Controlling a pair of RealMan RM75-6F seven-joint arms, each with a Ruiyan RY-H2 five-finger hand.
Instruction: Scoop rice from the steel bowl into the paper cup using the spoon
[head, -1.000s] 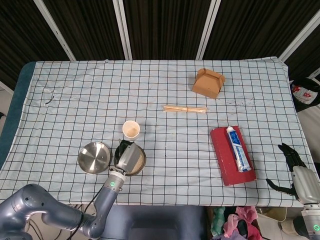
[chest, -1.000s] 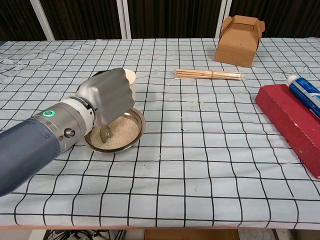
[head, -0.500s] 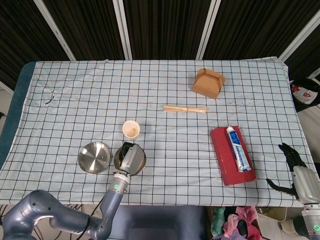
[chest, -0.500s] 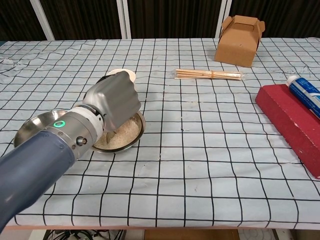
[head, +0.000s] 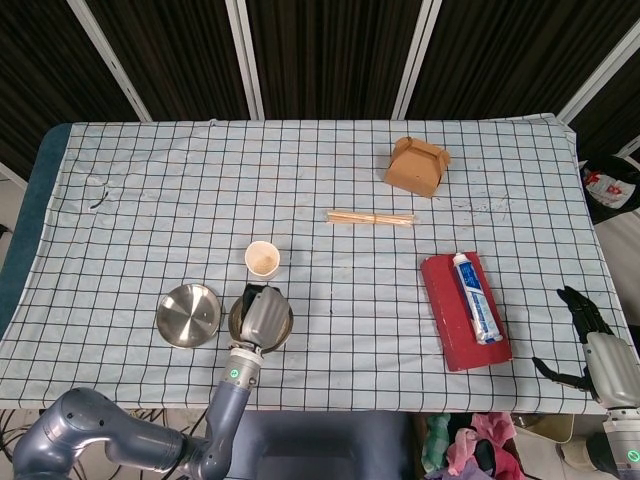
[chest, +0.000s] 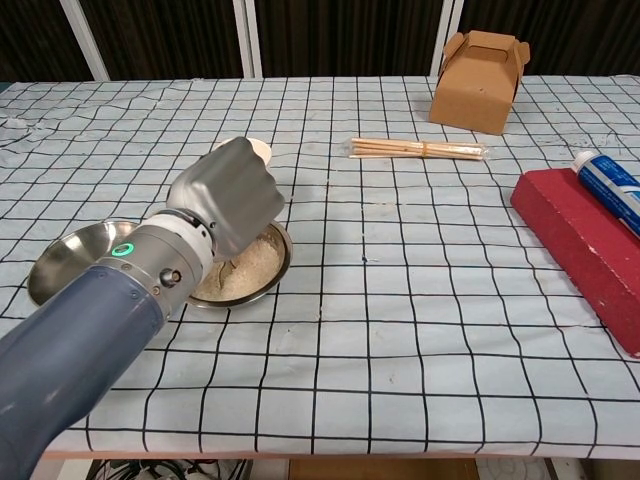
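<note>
A steel bowl (chest: 262, 262) of white rice sits near the table's front left; in the head view only its rim (head: 287, 322) shows past my left hand (head: 262, 313). That hand (chest: 230, 193) hovers low over the rice, fingers curled down around the spoon. Only a thin sliver of the spoon (chest: 226, 270) shows beneath it. The paper cup (head: 262, 259) stands upright just behind the bowl, and its rim (chest: 258, 149) peeks out behind the hand. My right hand (head: 592, 340) hangs off the table's right front corner with its fingers apart and holds nothing.
An empty steel bowl (head: 188, 315) lies left of the rice bowl. A red box (head: 462, 310) with a toothpaste tube (head: 476, 297) on it sits at the right. Bundled wooden sticks (head: 370, 218) and a brown carton (head: 416, 165) lie further back.
My left forearm has swung toward the front, uncovering the empty bowl in the chest view. The hand shifted slightly right over the rice, and the spoon's bowl, seen in the rice before, is now hidden.
</note>
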